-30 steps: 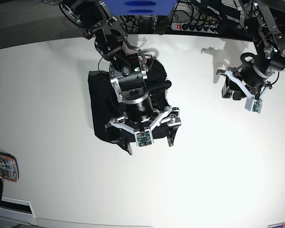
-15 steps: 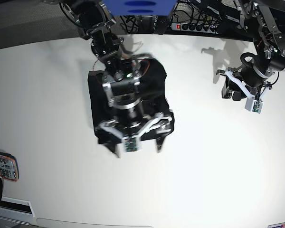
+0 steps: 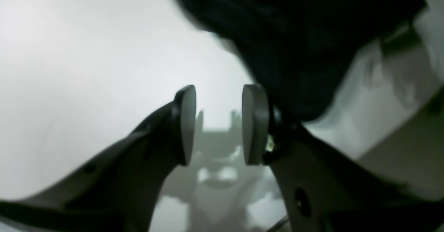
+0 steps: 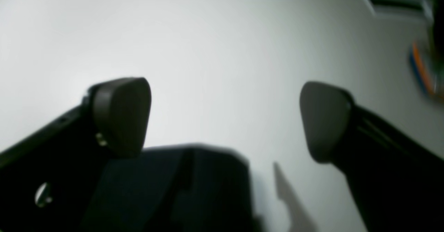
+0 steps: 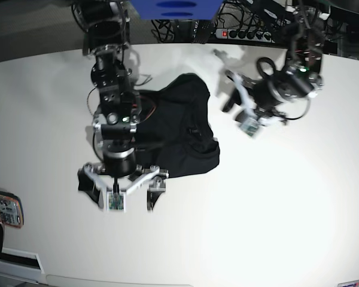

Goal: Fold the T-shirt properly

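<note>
Base view shows my right end effector [image 5: 119, 194] nearest, spread wide and holding nothing, high over the white desk [image 5: 275, 209]. Behind it the T-shirt [image 5: 179, 128] lies bunched on the desk. Farther back, my left end effector [image 5: 236, 104] is a little open, empty, maybe ready to grab.

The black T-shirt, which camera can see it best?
The base view: the whole T-shirt lies bunched on the table. The left wrist view shows only a blurry dark part, the right wrist view just one corner.
</note>
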Available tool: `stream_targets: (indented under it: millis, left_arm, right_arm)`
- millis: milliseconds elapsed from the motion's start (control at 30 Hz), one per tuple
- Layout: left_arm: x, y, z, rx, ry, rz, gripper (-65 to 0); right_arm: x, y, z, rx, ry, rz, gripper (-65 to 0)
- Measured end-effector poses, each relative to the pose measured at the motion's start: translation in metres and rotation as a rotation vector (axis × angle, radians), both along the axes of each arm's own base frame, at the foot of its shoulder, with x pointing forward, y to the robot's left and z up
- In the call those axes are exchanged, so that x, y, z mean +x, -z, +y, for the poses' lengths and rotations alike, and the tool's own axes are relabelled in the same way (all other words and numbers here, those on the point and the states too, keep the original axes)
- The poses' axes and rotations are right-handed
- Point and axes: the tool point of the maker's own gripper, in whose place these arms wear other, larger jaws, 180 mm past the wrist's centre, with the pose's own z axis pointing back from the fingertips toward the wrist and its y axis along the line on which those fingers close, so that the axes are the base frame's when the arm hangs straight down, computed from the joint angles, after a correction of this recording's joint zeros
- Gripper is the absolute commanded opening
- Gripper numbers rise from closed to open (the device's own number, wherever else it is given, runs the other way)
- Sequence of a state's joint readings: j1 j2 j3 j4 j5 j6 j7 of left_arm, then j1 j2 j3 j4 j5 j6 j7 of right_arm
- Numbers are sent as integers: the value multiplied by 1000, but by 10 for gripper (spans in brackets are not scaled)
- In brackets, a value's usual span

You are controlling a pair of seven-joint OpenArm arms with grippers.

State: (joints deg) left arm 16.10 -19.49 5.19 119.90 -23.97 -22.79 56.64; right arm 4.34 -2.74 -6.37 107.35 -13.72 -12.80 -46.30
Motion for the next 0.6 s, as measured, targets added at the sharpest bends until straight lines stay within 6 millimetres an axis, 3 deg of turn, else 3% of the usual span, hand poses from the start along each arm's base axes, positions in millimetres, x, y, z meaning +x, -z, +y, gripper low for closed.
stream_targets:
  millis: [67, 200, 300, 367, 400, 467, 533, 600]
  left_arm:
    - [-1, -3, -31, -7, 70, -43, -436]
    - [-7, 3, -61, 42, 46, -46, -436]
    - [-22, 2, -90, 48, 124, -61, -436]
    - [-39, 3, -110, 24, 193, -47, -436]
    - [-49, 7, -118, 20, 228, -27, -436]
    - [-62, 26, -124, 45, 273, 23, -436]
    - [-66, 40, -122, 67, 275, 62, -436]
    - [-62, 44, -121, 77, 273, 64, -436]
  right_arm:
    - [6, -6, -11, -6, 15, 17, 0]
    - [4, 11, -28, -59, 1, 145, 0]
    - [20, -11, -29, -89, -8, 128, 0]
    - [32, -37, -21, -92, -30, 54, 0]
    - [33, -38, -16, -90, -42, 55, 0]
    - [29, -7, -5, -115, -86, 155, 0]
    - [16, 43, 2, -143, -136, 328, 0]
    - [11, 64, -1, -156, -128, 388, 0]
